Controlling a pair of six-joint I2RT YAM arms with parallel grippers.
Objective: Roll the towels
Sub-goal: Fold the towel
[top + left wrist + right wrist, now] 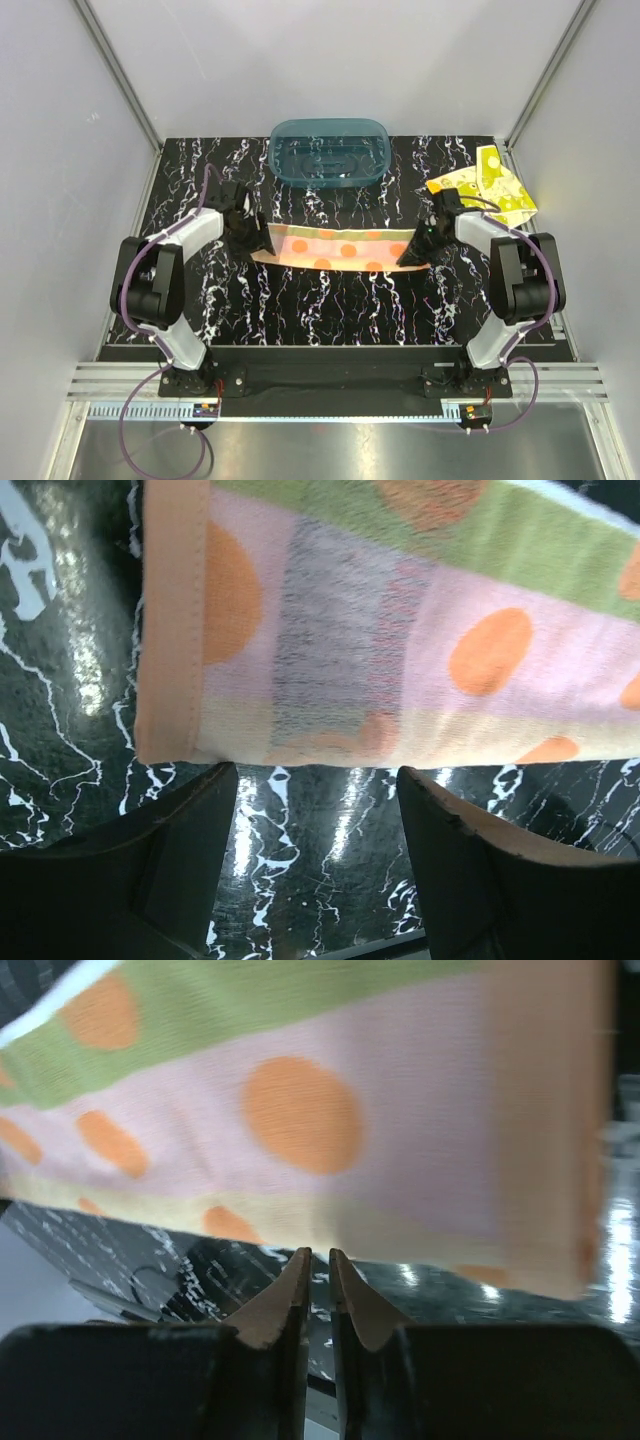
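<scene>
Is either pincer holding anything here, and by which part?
Left pincer is open, holding nothing. Right pincer has its tips nearly together at the dotted towel, on its near long edge by its right end; whether cloth is pinched cannot be told.

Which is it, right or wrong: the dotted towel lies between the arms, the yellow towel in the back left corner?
Wrong: the top view shows the yellow towel in the back right corner. The part about the dotted towel holds.

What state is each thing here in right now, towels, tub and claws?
dotted towel: lying flat in a long strip, unrolled.
yellow towel: crumpled, unrolled, at the far right.
tub: upright, looks empty.
left gripper: open, at the towel's end.
right gripper: nearly shut at towel's edge; grip unclear.
</scene>
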